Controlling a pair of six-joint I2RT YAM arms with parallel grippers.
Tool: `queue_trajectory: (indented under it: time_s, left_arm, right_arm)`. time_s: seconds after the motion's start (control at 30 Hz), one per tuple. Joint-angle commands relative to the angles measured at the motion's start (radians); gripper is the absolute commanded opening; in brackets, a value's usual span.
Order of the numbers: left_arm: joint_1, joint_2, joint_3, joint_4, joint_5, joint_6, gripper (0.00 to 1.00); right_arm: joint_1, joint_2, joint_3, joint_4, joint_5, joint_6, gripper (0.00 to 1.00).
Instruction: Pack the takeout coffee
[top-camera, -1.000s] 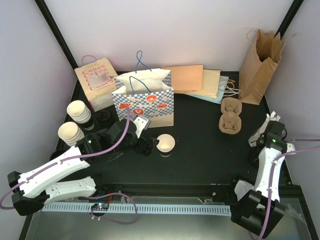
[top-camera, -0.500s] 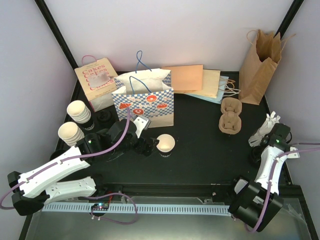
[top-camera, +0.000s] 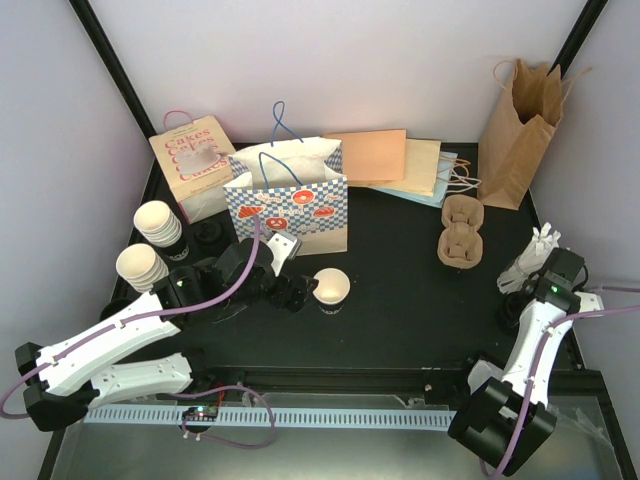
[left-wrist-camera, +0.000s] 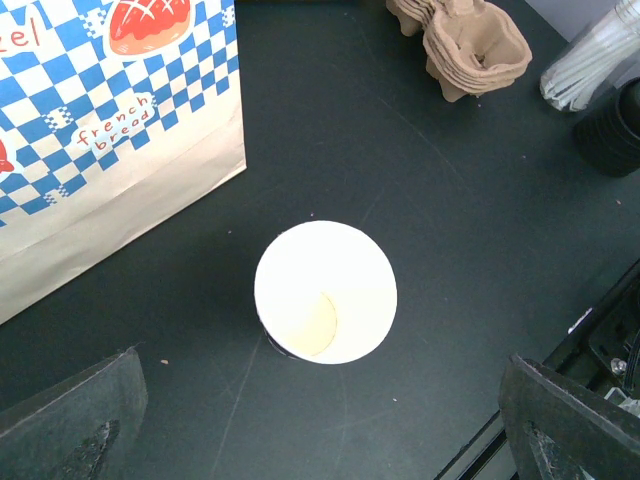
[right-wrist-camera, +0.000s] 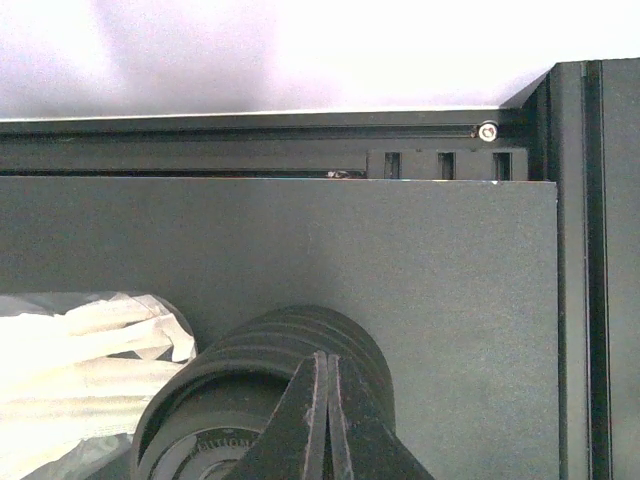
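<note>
Black tabletop (top-camera: 400, 300), one paper cup (left-wrist-camera: 325, 292) upright beside checkered bag (left-wrist-camera: 110, 150).
Cream-white, open-topped, just ahead of left gripper (left-wrist-camera: 322, 425), jaws wide. Right gripper (right-wrist-camera: 326, 400) pinched closed over black lids (right-wrist-camera: 230, 370), contact unclear.

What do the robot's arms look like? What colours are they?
The left arm and right arm have white shells with black joints. A thin purple cable runs along each. The left gripper and right gripper are black, with dark wedge-shaped fingers.
</note>
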Motion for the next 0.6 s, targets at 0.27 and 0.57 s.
queue_trajectory:
  time_s: [0.27, 0.57]
  left_arm:
    - [0.008, -0.003, 0.027, 0.003, 0.004, -0.001, 0.99]
    - [0.008, -0.007, 0.024, 0.002, 0.017, 0.0, 0.99]
  right_arm:
    - [-0.005, 0.016, 0.017, 0.076, 0.126, 0.02, 0.15]
    - [-0.027, 0.112, 0.054, 0.085, 0.143, 0.05, 0.56]
